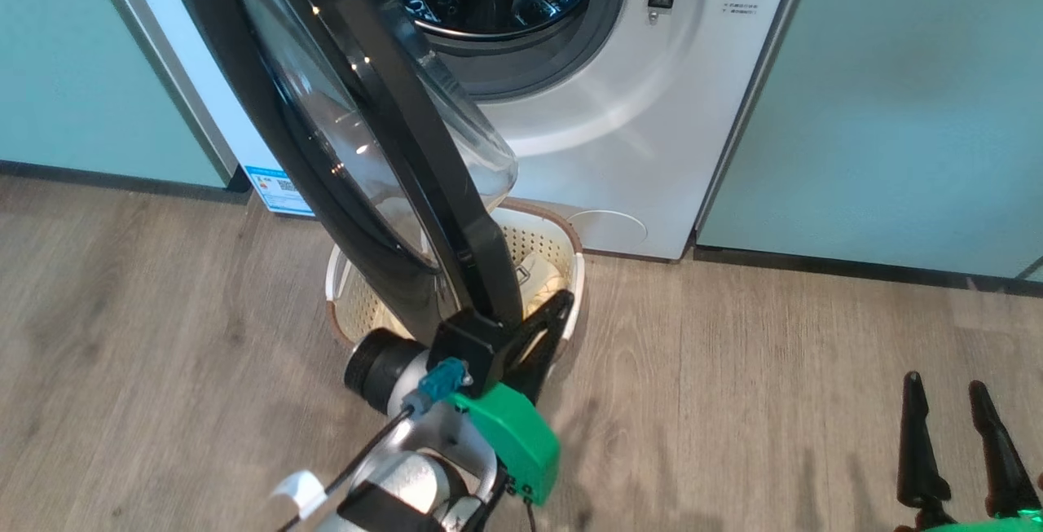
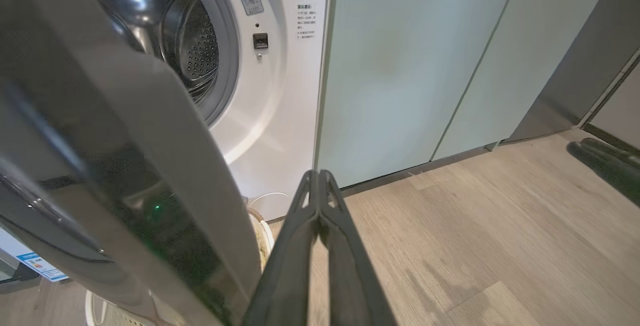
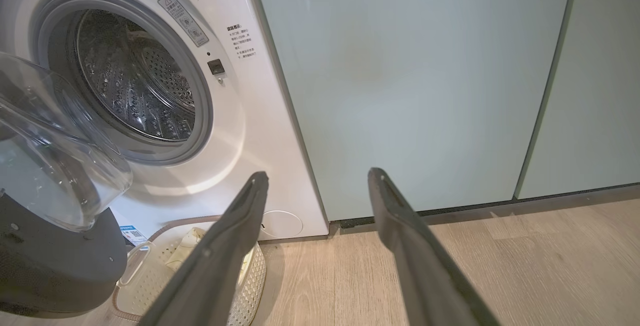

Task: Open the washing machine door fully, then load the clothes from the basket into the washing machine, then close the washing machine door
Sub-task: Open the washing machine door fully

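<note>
The fingers of your left gripper (image 2: 318, 178) are pressed together, just right of the washing machine door (image 2: 100, 166), which stands half open above the basket (image 1: 562, 263). Judged from here, its free edge needs pushing left. The right gripper (image 1: 945, 383), fingers apart, sits well off right.

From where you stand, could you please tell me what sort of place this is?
Probably a home laundry nook: a white front-loading washing machine set between pale green cabinet doors, with a basket of clothes on wood-look flooring.
</note>
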